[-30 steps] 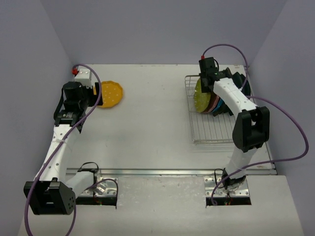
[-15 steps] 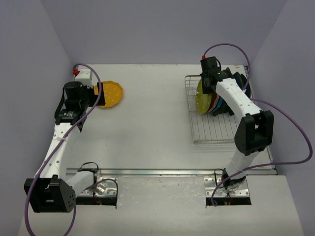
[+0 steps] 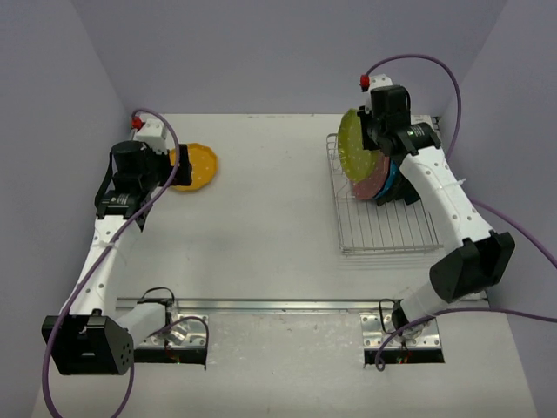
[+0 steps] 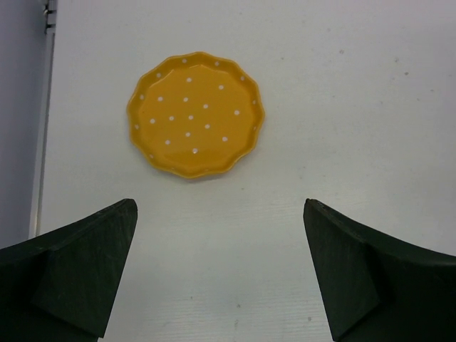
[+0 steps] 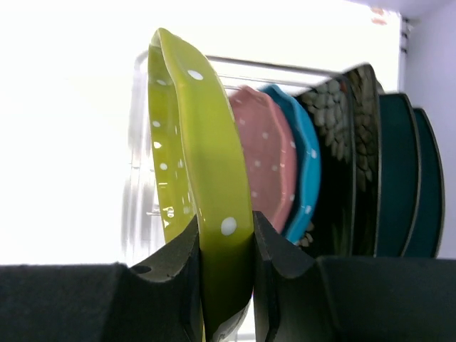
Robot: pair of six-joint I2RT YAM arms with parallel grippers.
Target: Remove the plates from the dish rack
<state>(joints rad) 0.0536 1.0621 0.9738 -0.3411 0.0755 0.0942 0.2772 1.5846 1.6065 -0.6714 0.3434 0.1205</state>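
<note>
Pinching the yellow-green plate (image 5: 206, 164) by its rim, the right gripper (image 5: 226, 239) has raised it from the dish rack (image 3: 383, 233), while the left gripper (image 4: 221, 214), newly spread wide, leaves the orange plate (image 4: 194, 114) unloaded on the table (image 4: 356, 107).

In the right wrist view the dish rack (image 5: 137, 178) is bleached by glare, and the yellow-green plate (image 5: 206, 142) is partly hidden by the right gripper (image 5: 225, 221). The left gripper (image 4: 219, 204) is cut off by the bottom edge.
</note>
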